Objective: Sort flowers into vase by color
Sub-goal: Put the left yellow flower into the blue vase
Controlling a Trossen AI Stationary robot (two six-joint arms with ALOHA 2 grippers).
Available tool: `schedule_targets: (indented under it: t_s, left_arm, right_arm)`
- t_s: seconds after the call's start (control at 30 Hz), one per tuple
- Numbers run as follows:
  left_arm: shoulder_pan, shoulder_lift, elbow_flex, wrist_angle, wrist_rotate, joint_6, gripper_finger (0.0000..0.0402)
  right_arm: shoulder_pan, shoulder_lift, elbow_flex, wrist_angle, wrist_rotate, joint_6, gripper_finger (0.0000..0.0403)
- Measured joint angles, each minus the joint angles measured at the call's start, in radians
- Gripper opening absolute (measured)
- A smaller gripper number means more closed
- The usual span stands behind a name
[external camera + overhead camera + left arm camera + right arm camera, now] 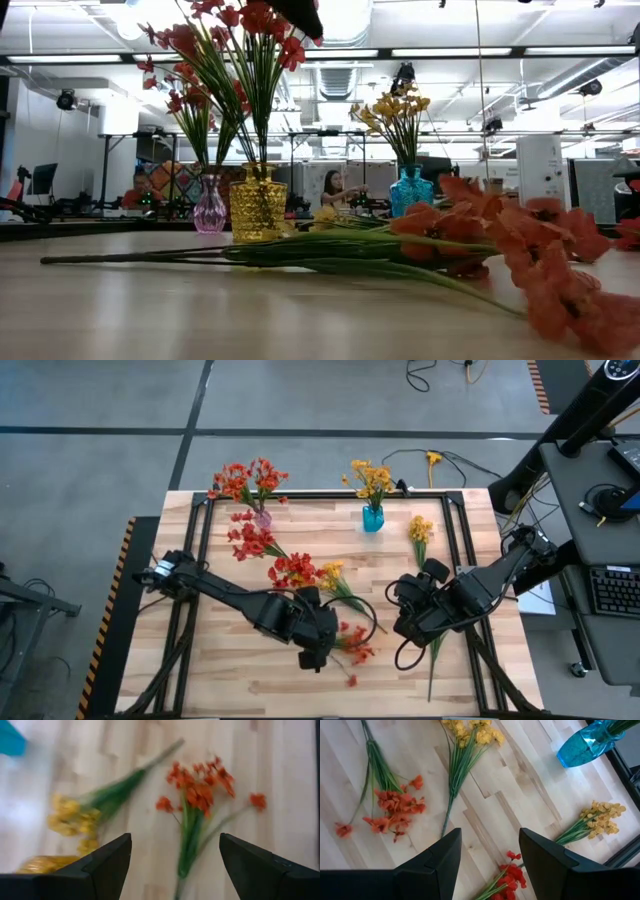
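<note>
Both grippers hover open over the near half of the table. My left gripper is above a loose red-orange sprig that lies flat on the wood. A loose yellow sprig lies beside it. My right gripper is above another red-orange sprig, whose stem trails toward the near edge. Further sprigs lie loose: a red-orange one and a yellow one. A blue vase holds yellow flowers. A pink vase and a yellow vase hold red-orange flowers.
A black frame rail edges the table. The vases stand along the far side and centre. Cables and a desk with a keyboard are off the table's right. In the low view a person sits far behind the table.
</note>
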Motion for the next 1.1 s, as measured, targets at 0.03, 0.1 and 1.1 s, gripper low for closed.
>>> schedule_targets:
  t_s: [0.03, 0.1, 1.1]
  left_arm:
    - [-0.008, 0.000, 0.013, -0.007, -0.028, -0.003, 0.0284]
    - [-0.038, -0.005, 0.036, -0.031, -0.121, -0.008, 0.0284]
    - [-0.402, -0.547, -0.763, 0.860, -0.468, 0.354, 0.0267]
  right_arm:
    - [0.000, 0.000, -0.009, 0.006, 0.000, -0.003, 0.0192]
    - [0.000, 0.000, -0.044, 0.033, 0.001, -0.008, 0.0192]
    - [-0.274, 0.001, -0.827, 1.331, -0.005, -0.560, 0.0278]
